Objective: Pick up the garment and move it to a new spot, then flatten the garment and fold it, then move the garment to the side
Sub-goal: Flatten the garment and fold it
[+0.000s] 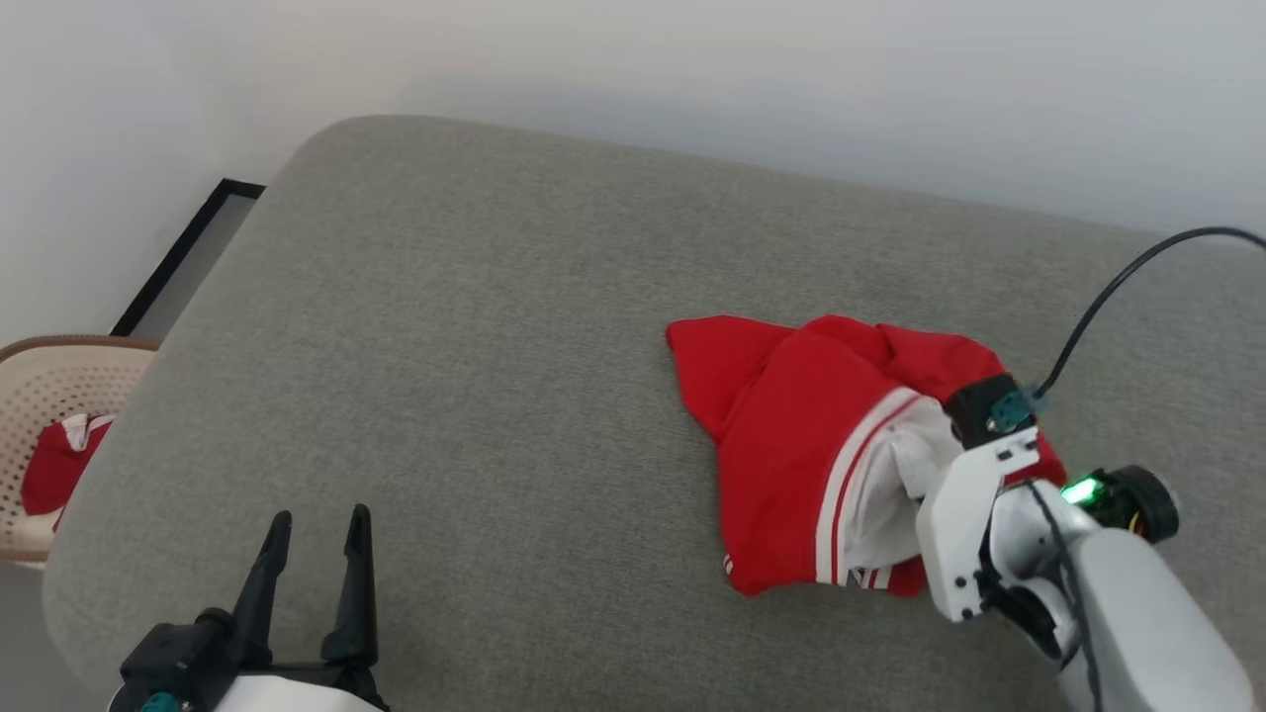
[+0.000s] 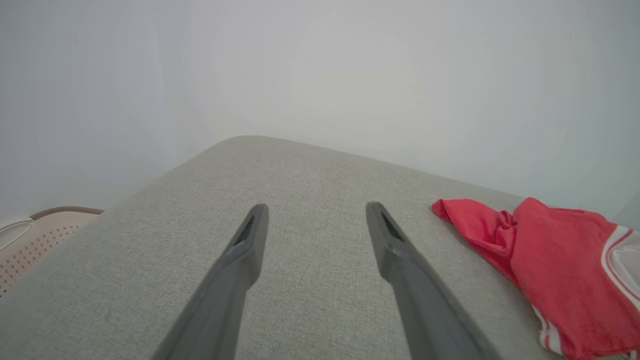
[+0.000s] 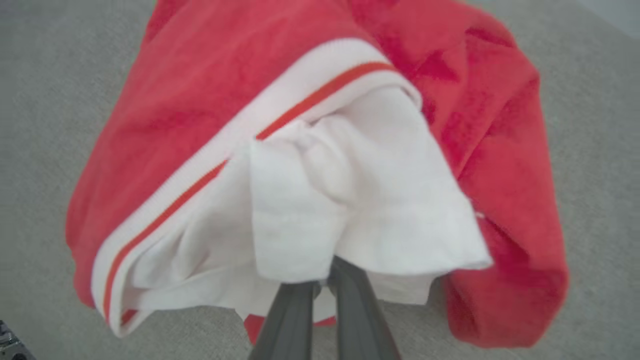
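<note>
The garment (image 1: 791, 425) is a bright red T-shirt lying crumpled on the right half of a grey cushion (image 1: 445, 346). Its white sleeve (image 3: 350, 190) and red-and-white seam stripes face up. My right gripper (image 3: 324, 278) is shut on the sleeve's edge, with the fingertips buried under the white cloth. Its pale wrist (image 1: 974, 514) stands at the shirt's right side. At the cushion's near left, well apart from the garment (image 2: 550, 250), my left gripper (image 1: 316, 534) hovers open with nothing between its fingers (image 2: 250, 240).
A beige perforated basket (image 1: 45, 396) holding another red and white cloth stands on the floor left of the cushion. A black skirting strip runs along the foot of the wall behind it. A black cable (image 1: 1118, 282) arcs over the cushion's right side.
</note>
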`<state>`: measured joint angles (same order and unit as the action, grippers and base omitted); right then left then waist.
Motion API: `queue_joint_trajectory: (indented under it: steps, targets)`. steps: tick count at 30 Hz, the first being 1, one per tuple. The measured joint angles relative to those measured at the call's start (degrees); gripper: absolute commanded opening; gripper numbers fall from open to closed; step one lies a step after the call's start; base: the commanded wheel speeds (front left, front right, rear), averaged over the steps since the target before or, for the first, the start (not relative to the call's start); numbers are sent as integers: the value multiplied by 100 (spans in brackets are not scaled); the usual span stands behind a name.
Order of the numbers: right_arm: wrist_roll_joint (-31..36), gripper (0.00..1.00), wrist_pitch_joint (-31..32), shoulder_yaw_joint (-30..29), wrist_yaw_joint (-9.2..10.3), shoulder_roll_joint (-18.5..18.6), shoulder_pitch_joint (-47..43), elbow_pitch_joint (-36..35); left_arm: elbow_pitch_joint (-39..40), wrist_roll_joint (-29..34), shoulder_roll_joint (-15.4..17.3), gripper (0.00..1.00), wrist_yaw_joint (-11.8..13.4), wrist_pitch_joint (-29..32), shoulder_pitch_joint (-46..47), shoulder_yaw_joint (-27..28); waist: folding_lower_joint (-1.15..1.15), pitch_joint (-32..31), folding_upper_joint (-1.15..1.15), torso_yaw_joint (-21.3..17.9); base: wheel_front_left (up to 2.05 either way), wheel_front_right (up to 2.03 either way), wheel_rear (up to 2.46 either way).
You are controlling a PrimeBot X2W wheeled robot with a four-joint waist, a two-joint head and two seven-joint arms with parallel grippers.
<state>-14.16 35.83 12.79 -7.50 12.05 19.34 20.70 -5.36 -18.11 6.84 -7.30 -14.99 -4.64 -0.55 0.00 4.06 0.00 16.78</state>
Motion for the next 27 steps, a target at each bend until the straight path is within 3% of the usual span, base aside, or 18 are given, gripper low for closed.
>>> queue_joint_trajectory:
  steps: [7,15,21,27]
  targets:
    - [-249,0,632,-370,0,185,-120,-1137,29,-15,5,100,0,0,-26,104,0,-37,0,-282,0,0,0]
    - [-158,0,1594,-1358,0,341,-816,-2351,81,-41,29,100,-1,0,-40,176,0,-42,0,-610,0,0,0]
    - [77,0,1871,-2269,0,269,-1307,-2356,87,-51,36,100,-1,1,-34,155,0,18,0,-706,0,0,0]
    - [168,0,1718,-2686,0,-26,-1378,-1593,53,-58,62,100,-1,0,61,100,0,102,0,-695,0,0,0]
